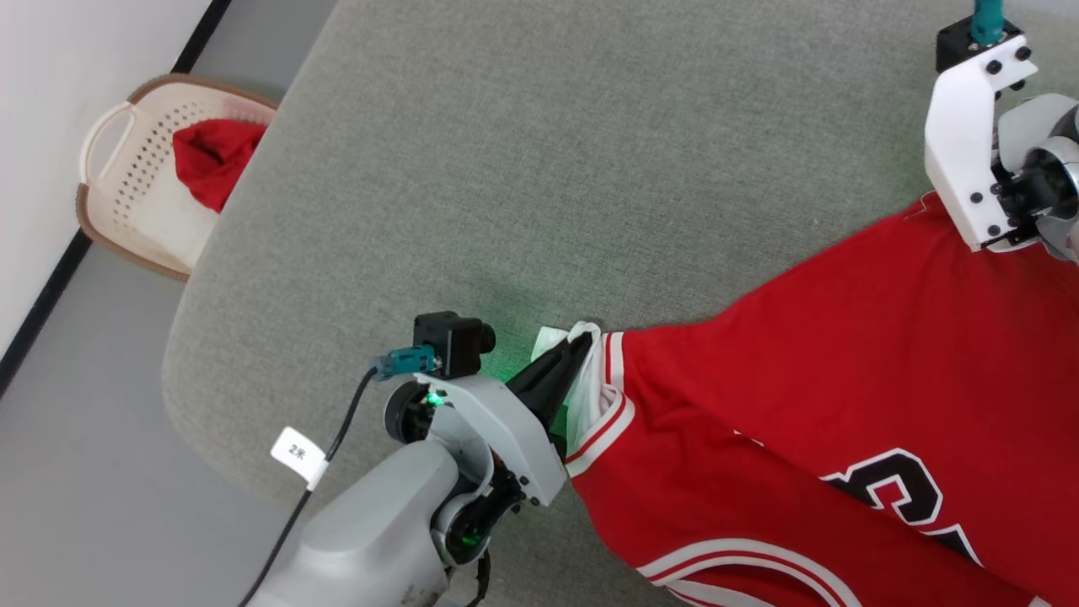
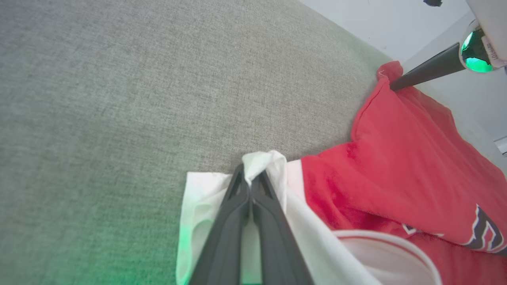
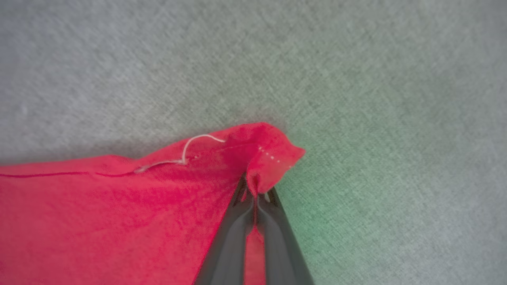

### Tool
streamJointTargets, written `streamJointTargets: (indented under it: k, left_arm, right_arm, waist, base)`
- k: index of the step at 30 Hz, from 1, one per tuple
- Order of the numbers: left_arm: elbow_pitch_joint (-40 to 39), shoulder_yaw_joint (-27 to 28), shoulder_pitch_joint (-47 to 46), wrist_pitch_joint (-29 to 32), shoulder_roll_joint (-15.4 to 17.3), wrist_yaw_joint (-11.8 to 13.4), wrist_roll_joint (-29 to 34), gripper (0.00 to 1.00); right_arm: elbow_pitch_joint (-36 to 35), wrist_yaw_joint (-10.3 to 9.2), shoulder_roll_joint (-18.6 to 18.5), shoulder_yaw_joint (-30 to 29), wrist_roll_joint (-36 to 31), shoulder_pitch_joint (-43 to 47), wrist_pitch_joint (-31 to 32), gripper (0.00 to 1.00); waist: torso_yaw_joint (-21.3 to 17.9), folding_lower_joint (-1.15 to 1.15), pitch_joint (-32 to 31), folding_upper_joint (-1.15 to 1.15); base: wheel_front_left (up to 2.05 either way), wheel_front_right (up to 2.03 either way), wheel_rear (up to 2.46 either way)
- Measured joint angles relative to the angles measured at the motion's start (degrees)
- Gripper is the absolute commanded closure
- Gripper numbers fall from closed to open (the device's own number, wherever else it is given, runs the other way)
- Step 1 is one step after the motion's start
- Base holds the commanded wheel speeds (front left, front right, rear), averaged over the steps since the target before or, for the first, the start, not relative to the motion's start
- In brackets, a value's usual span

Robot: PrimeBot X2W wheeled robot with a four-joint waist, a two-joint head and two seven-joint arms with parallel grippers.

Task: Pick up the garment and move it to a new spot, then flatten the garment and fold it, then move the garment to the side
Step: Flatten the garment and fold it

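**Garment held at two points on the grey surface**

The garment (image 1: 801, 379) is a red jersey-knit top with white cloth at one opening, red-and-white striped bands at the openings and black, white-edged chest lettering. It lies on the grey-green woven fabric surface (image 1: 506, 169). It spreads from the tips of the left pincer across to the right pincer.

Left pincer (image 1: 573, 347): the fingers are pressed together on a fold of white cloth. The fold pokes out just past the tips, and more white cloth lies flat on both sides of the fingers. The striped band starts just to the right of the tips, with the red body beyond it. In the left wrist view part of the lettering shows low and far to the right of the fingers.

Right pincer (image 3: 255, 183): the fingers are closed on a red corner at the garment's edge. The corner bunches into a small peak just beyond the tips. Red cloth runs off to the left of the fingers, and bare surface lies to their right. A loose white thread (image 3: 198, 144) curls along the seam just left of the peak.

In the left wrist view the red edge rises in a soft ridge toward the right pincer's tip.

Well apart from the left pincer, past the surface's edge, a white perforated plastic basket with a brown rim (image 1: 135, 181) holds a crumpled plain red cloth (image 1: 215, 160).
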Motion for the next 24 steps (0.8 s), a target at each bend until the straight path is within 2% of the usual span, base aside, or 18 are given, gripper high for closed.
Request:
streamJointTargets:
  k: [5,9,15,20,24]
  left_arm:
    - [0.9,-0.1,0.0,0.6,0.4,-0.1,-0.4,1.00]
    - [1.1,0.1,-0.2,4.3,2.1,0.0,-1.9,1.00]
    - [-0.3,0.3,-3.1,16.6,6.8,1.2,-5.7,1.00]
    - [-2.2,0.7,-9.2,27.5,12.0,2.4,-7.4,1.00]
    - [-2.8,1.1,-15.5,33.3,15.9,3.1,-7.1,1.00]
  right_arm:
    - [2.3,-0.01,-0.3,-1.2,0.9,0.2,-3.5,1.00]
    - [3.4,-0.02,0.1,-1.7,2.1,0.9,-5.5,1.00]
    - [2.4,-0.02,1.4,-3.1,4.3,1.4,-10.5,1.00]
    - [0.7,-0.02,2.9,-4.4,6.5,0.5,-14.8,1.00]
    - [-0.5,-0.02,3.6,-4.8,6.6,0.3,-19.1,1.00]
  waist:
    - [-0.7,0.00,-1.0,0.00]
    - [-1.6,0.00,-2.6,0.00]
    - [-3.6,0.00,-6.3,0.00]
    - [-5.9,0.00,-9.7,0.00]
    - [-8.3,0.00,-12.1,0.00]
  base:
    - [0.00,0.00,0.00]
    - [0.00,0.00,0.00]
    - [0.00,0.00,0.00]
    - [0.00,0.00,0.00]
    - [0.00,0.00,0.00]
